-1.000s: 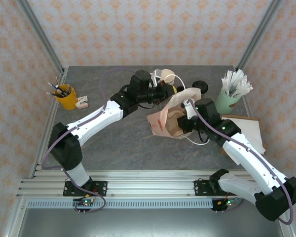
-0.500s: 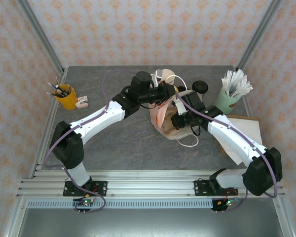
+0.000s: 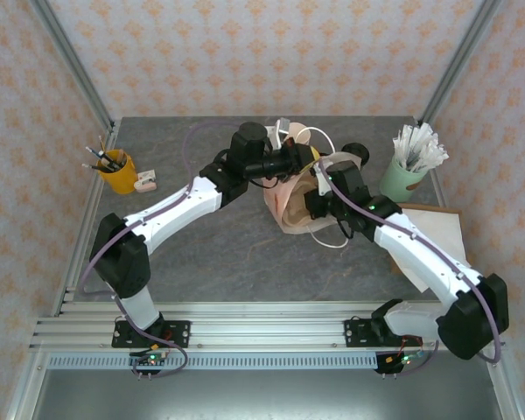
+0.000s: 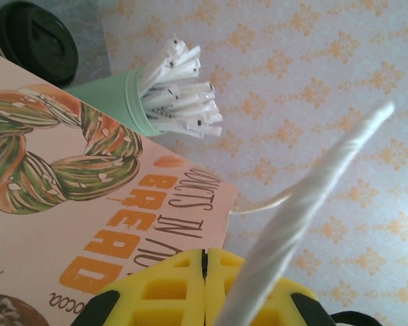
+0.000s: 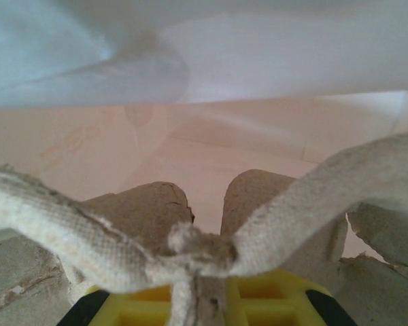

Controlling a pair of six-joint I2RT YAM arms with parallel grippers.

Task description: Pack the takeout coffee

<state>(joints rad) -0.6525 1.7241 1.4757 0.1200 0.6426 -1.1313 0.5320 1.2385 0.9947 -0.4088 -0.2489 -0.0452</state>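
Observation:
The takeout coffee [image 3: 354, 152], a dark-green cup with a black lid [image 4: 35, 41], stands on the table just behind a pink printed paper bag [image 3: 289, 208]. My left gripper [image 3: 313, 156] is shut on the bag's top edge [image 4: 205, 252], and a white cord handle [image 4: 313, 204] crosses in front of it. Reaching into the bag's mouth, my right gripper [image 3: 315, 208] is shut on a grey pulp cup carrier [image 5: 143, 204] between its yellow fingers [image 5: 204, 288]. The bag's pale inside [image 5: 224, 61] surrounds the carrier.
A mint cup of white wrapped sticks [image 3: 409, 171] stands right of the coffee, also in the left wrist view [image 4: 115, 95]. Sheets of paper [image 3: 439, 226] lie at the right edge. A yellow cup of pens [image 3: 116, 170] and a small white item [image 3: 146, 184] sit far left.
My right arm has swung left and back, carrying the carrier deeper into the bag. The bag has risen from lying open to standing narrower. The left gripper has kept hold of the rim.

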